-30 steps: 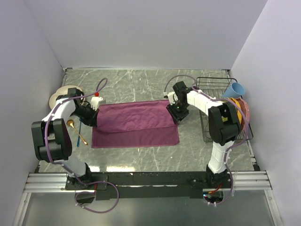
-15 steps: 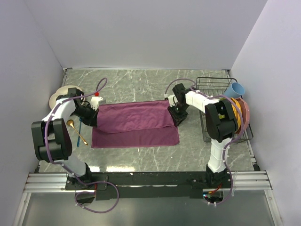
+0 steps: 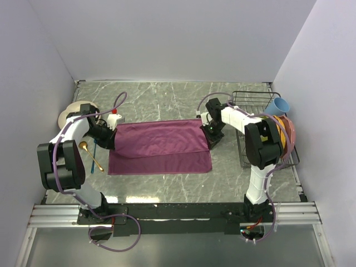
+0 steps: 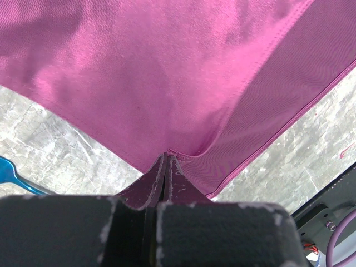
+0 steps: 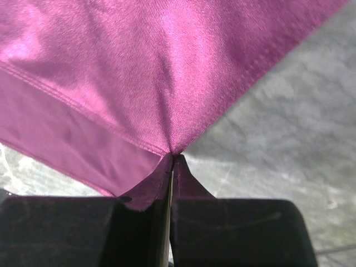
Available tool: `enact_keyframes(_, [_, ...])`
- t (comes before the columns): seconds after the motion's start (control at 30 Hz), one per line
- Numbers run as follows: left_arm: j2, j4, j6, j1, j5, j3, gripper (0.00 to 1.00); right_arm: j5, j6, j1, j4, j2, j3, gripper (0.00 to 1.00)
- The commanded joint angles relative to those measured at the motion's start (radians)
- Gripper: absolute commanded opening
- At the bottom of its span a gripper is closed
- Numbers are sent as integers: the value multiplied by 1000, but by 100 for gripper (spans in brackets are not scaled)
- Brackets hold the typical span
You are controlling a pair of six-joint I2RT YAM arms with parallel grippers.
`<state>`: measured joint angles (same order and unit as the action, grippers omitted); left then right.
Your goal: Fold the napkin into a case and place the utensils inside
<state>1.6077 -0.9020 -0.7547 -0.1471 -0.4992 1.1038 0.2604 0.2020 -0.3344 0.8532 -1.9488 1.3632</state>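
Your napkin (image 3: 158, 147) sits mid-table, pinched at both ends.
Top: spoon (image 3: 83, 146) and fork (image 3: 93, 156) lie left of it, rack (image 3: 250, 103) right; the cloth is doubled over. Left wrist: left gripper (image 4: 165, 172) clenches a puckered corner. Right wrist: right gripper (image 5: 171, 172) clamps another corner.

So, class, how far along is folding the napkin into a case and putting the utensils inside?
Done: one fold of the napkin; its upper layer covers all but a near strip. In hand: left gripper and right gripper each shut on a corner. Left: narrowing it into a case, then loading the spoon and fork, lying on the table beside it.
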Motion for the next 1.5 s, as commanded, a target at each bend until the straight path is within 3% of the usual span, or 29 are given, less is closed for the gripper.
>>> enact_keyframes(0.0, [-48,-5,-14,-2,-10,25,1,-16,-9,15,55,111,36,0])
enact_keyframes(0.33, [-112,-70,-86,-3,10,30,1,13,5,12,119,149,13,0])
enact_keyframes(0.5, [-158,-123,-164,-3,63,-48,1,22,33,-11,145,182,-47,0])
enact_keyframes(0.8, [-198,-68,-184,-3,116,-179,1,31,24,-89,110,192,-154,0])
enact_keyframes(1.47, [-207,-37,-210,-2,175,-259,1,40,2,-112,90,191,-223,0])
